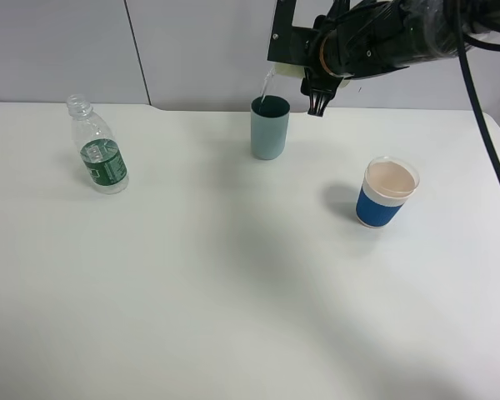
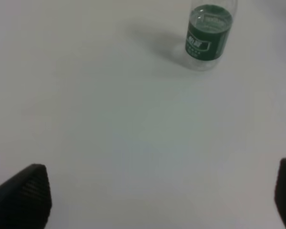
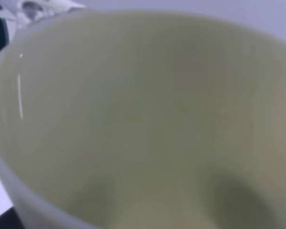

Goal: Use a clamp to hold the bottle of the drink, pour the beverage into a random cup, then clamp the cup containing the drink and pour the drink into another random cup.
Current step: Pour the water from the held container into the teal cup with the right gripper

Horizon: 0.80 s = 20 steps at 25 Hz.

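My right gripper (image 1: 318,93) hangs at the back of the table, shut on the pale yellow-green cup (image 1: 271,81), which is tipped with its lip just above the teal cup (image 1: 269,129). The tipped cup's inside (image 3: 143,124) fills the right wrist view; I cannot make out any beverage in it. The teal cup stands upright. At the far left the bottle (image 1: 100,152) stands uncapped with a little clear liquid near its green label. In the left wrist view the bottle (image 2: 209,36) is well ahead of my left gripper (image 2: 157,200), which is open, with nothing between its fingertips (image 2: 28,191).
A white cup with a blue sleeve (image 1: 386,193) stands right of centre, in front of the teal cup. A black cable (image 1: 483,125) runs down from the right arm along the right side. The white table (image 1: 233,292) stretches from the cups to the front edge.
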Motion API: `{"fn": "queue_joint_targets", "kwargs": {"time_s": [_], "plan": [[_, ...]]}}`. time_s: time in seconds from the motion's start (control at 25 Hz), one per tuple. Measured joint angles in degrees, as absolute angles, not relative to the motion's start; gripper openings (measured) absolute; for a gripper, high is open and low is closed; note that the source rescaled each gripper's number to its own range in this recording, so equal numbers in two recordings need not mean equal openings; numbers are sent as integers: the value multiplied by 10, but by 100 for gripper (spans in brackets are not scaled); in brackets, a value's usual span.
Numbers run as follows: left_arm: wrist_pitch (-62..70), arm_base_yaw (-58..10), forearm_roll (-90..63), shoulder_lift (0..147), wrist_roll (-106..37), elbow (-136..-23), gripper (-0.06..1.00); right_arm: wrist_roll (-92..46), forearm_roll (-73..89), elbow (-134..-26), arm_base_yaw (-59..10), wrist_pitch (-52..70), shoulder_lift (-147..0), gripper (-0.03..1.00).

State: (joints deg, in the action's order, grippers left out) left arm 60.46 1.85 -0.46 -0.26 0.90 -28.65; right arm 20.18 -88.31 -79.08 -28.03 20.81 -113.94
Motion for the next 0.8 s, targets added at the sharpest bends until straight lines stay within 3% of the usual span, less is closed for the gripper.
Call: {"fn": "queue_joint_targets", "kwargs": {"time_s": [0.8], "plan": [[605,18,-5,-3,9,-287,87,180,-916,-791,-280,219,-1139,1]]}}
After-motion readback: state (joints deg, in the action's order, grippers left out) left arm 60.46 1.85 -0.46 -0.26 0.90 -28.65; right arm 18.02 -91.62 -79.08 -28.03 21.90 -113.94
